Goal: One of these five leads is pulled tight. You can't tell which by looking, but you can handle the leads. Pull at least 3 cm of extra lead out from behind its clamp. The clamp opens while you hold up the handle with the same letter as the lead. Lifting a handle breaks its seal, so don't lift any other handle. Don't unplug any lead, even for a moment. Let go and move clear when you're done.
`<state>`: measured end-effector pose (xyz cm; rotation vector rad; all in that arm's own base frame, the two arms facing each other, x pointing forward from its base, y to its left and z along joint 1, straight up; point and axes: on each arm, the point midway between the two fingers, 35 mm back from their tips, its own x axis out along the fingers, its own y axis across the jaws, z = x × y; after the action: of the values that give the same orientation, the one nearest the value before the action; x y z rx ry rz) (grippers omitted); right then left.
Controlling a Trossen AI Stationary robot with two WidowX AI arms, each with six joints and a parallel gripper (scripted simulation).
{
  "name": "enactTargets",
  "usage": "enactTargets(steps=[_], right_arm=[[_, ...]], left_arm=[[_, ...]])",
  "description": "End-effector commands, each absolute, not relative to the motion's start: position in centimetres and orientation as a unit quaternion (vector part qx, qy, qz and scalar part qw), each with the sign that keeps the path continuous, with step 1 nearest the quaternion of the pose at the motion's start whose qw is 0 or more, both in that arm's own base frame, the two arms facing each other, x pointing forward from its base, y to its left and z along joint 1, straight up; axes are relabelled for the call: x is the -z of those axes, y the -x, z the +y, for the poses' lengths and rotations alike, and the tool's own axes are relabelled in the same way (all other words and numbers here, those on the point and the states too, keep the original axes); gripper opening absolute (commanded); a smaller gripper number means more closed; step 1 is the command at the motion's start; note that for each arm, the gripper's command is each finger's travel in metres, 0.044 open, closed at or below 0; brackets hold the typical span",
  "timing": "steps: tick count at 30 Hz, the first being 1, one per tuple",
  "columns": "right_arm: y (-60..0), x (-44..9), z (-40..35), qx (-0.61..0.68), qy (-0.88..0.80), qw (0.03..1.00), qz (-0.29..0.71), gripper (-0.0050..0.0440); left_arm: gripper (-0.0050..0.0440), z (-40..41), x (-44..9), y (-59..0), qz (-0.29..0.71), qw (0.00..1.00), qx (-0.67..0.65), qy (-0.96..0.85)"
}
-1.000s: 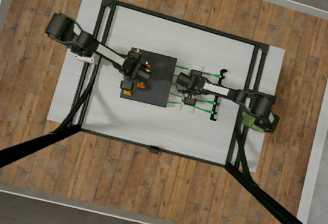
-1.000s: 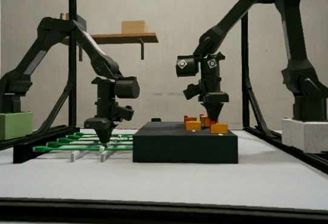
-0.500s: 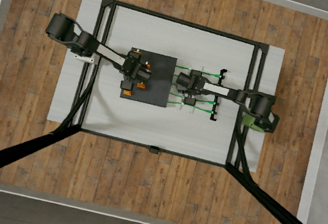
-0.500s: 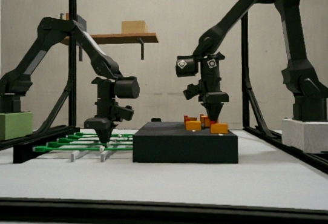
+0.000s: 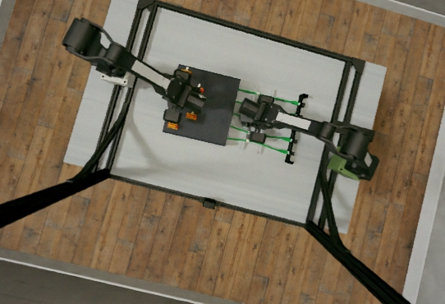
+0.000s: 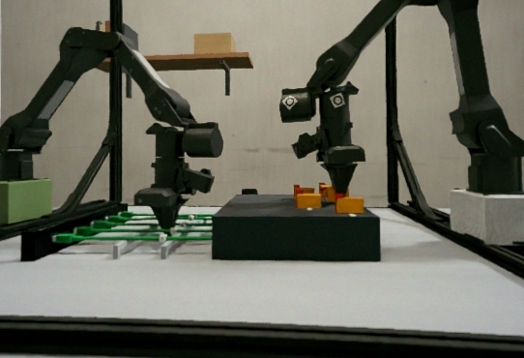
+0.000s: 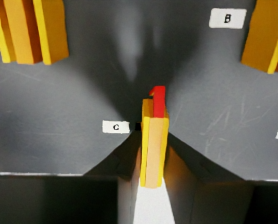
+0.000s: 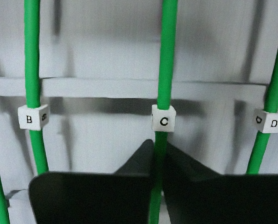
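Only up close, the right wrist view shows C on the lead [image 8: 166, 55] the right hand [image 8: 154, 145] [image 6: 166, 226] clamps.
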<state>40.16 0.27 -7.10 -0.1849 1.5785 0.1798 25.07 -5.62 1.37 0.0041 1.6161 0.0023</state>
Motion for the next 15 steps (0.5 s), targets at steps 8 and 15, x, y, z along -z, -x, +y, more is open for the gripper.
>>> enactTargets(steps=[8, 15], right_arm=[[-40.9, 6.0, 0.3, -0.079, 0.084, 0.708, 0.696, -0.0050], [-40.9, 6.0, 0.3, -0.079, 0.084, 0.708, 0.696, -0.0050]], left_arm=[[-0.0050, -5.7, -3.0, -25.6, 0.711, 0.703, 0.002, 0.001], [-0.0050, -5.7, -3.5, -25.6, 0.711, 0.703, 0.002, 0.001]])
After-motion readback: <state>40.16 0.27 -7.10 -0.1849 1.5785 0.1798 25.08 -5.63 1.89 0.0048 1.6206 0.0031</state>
